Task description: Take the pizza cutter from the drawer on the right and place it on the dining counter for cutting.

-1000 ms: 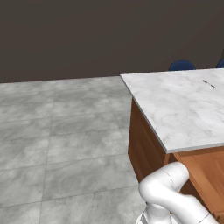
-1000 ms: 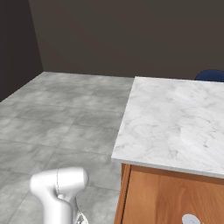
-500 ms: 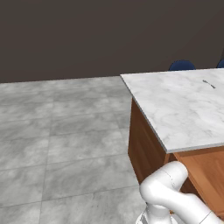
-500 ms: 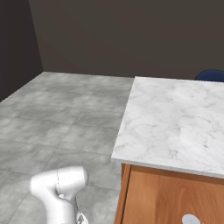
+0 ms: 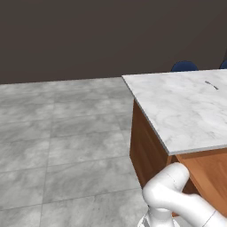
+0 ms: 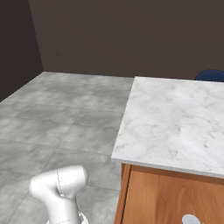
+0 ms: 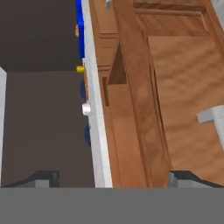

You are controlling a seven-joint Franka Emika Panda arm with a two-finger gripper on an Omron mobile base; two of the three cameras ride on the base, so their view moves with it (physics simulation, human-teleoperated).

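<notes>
Where the left base view looks fwd, the bench (image 5: 186,106) shows its white marble top over a brown wood body, w/ a small dark item (image 5: 212,84) lying near the far right (too small to tell what). Grey tiled floor (image 5: 66,133) spreads left. Right base view: same bench top, blue chair (image 6: 212,75) behind. Hand view: claw (image 7: 111,177) spread wide, gripping nothing, facing the wood side w/ an open drawer (image 7: 117,70).

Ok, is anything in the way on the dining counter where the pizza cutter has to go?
Nothing visible does: the dining counter top is partly bare marble, with a blue, a yellow and a white item on it and one small dark item near its far side, too small to identify.
</notes>
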